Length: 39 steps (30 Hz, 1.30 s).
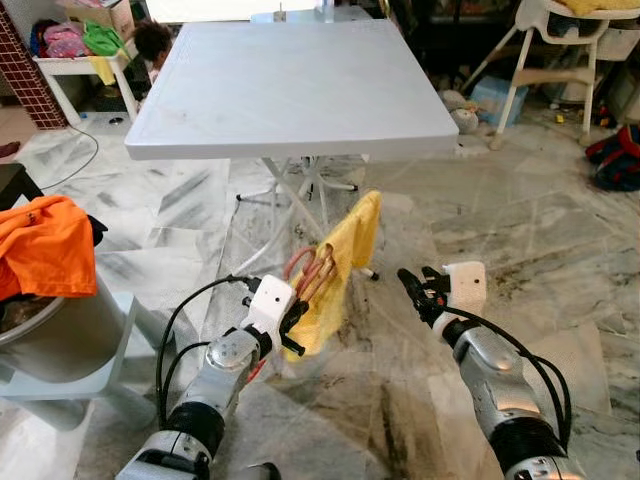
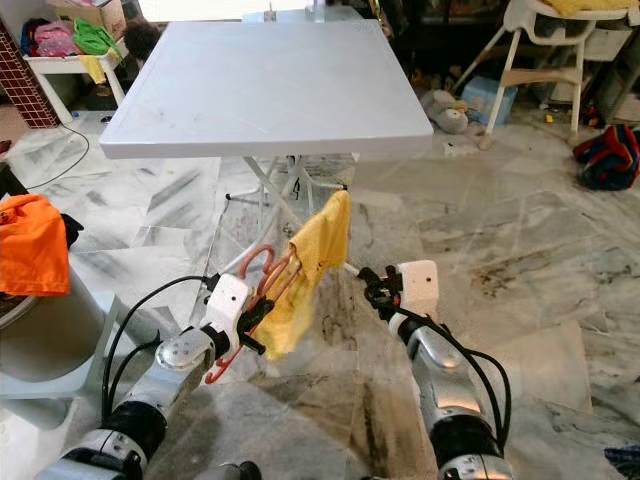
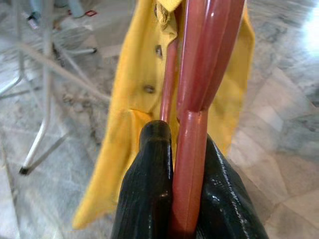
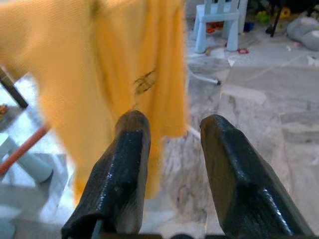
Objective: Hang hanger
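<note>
No brand, label or writing can be read anywhere.

Nearest, at about 7 o'clock in the head views, the left gripper [image 1: 293, 322] is clamped tight on the hanger [image 1: 312, 275], a reddish-pink plastic one with a curved hook and thin bars. The left wrist view shows what the head views cannot: the two black fingers [image 3: 149, 189] pressed against a thick glossy pink bar, a thinner pink bar beside it, and small buttons on the cloth behind. A yellow garment [image 1: 345, 265] hangs on the hanger, draping from about the centre of the scene down toward the gripper, held in the air above the marble floor [image 1: 560, 250].

At about 5 o'clock the right gripper [image 1: 415, 290] holds nothing, its fingers [image 4: 124, 169] parted with a clear gap between them. Its wrist view shows the yellow garment just ahead, blurred, with a small dark mark on the cloth, and a pale blue stool [image 4: 217, 22] farther off.

At 9 o'clock an orange cloth [image 1: 45, 245] lies over a grey bin [image 1: 60, 335].

Beyond the garment, toward 12 o'clock, stands a white folding counter [image 1: 290, 90] on crossed metal legs. Past it, at 11 o'clock, a small white counter [image 1: 85, 65] carries coloured cloths, and at 1 o'clock stands a white high chair [image 1: 560, 50].
</note>
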Tool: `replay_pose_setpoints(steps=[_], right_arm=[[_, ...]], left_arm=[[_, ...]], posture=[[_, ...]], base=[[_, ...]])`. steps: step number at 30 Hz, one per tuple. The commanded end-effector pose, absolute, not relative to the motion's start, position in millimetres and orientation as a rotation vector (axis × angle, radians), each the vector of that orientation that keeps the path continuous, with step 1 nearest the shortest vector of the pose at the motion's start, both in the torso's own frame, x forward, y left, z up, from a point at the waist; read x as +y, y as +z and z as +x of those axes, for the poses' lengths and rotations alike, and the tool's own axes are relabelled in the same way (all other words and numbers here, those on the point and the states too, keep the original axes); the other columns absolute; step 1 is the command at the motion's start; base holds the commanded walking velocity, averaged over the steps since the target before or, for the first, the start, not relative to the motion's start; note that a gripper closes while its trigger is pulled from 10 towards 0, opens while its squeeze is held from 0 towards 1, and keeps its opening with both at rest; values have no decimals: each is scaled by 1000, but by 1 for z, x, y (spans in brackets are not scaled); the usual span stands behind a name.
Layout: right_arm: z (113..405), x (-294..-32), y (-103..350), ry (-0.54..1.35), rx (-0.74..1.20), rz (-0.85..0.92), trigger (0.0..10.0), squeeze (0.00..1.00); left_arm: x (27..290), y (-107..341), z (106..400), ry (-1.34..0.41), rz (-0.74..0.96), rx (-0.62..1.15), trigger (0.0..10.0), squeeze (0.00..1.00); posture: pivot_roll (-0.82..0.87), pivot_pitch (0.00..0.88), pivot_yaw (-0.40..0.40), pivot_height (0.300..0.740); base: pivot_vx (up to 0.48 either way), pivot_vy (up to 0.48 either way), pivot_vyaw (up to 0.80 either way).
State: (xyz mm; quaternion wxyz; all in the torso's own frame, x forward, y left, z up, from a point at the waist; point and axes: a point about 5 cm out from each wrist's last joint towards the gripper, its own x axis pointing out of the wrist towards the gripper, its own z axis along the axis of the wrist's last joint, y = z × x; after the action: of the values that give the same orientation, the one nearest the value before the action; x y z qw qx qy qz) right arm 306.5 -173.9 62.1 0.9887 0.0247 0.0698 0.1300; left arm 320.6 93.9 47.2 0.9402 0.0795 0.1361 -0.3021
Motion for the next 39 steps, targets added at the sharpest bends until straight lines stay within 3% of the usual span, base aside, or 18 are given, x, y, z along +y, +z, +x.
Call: replay_pose_setpoints(steps=[1, 2, 3, 14, 15, 22, 23, 24, 39], right_arm=[[302, -176, 61, 273, 162, 29, 10000, 639], [300, -177, 60, 274, 168, 20, 10000, 639], [296, -181, 58, 284, 179, 13, 10000, 1000], [298, -191, 75, 326, 175, -27, 10000, 953], [301, -185, 80, 350, 156, -18, 10000, 1000], [302, -162, 87, 447, 160, -17, 10000, 984], [302, -159, 87, 457, 162, -17, 10000, 404], [301, -155, 86, 479, 166, -20, 10000, 0], [307, -137, 71, 430, 216, -44, 10000, 0]], left_arm=[[86, 61, 329, -676, 185, 243, 0, 0], [85, 61, 329, -689, 186, 248, 0, 0], [83, 64, 331, -703, 198, 241, 0, 0], [74, 69, 336, -749, 235, 246, 0, 0], [72, 69, 335, -758, 226, 244, 0, 0], [65, 67, 333, -756, 216, 245, 0, 0], [64, 67, 333, -756, 215, 244, 0, 0], [63, 67, 333, -756, 212, 244, 0, 0], [52, 75, 330, -872, 187, 205, 0, 0]], posture=[[-27, 189, 38, 740], [-27, 189, 38, 740], [-33, 202, 37, 740], [-38, 230, 9, 740], [-35, 233, 2, 740], [-30, 236, -21, 740], [-29, 236, -22, 740], [-27, 237, -23, 740], [-27, 237, -17, 740]], base=[[0, 0, 0], [0, 0, 0], [0, 0, 0], [0, 0, 0], [0, 0, 0], [0, 0, 0], [0, 0, 0], [0, 0, 0], [0, 0, 0]])
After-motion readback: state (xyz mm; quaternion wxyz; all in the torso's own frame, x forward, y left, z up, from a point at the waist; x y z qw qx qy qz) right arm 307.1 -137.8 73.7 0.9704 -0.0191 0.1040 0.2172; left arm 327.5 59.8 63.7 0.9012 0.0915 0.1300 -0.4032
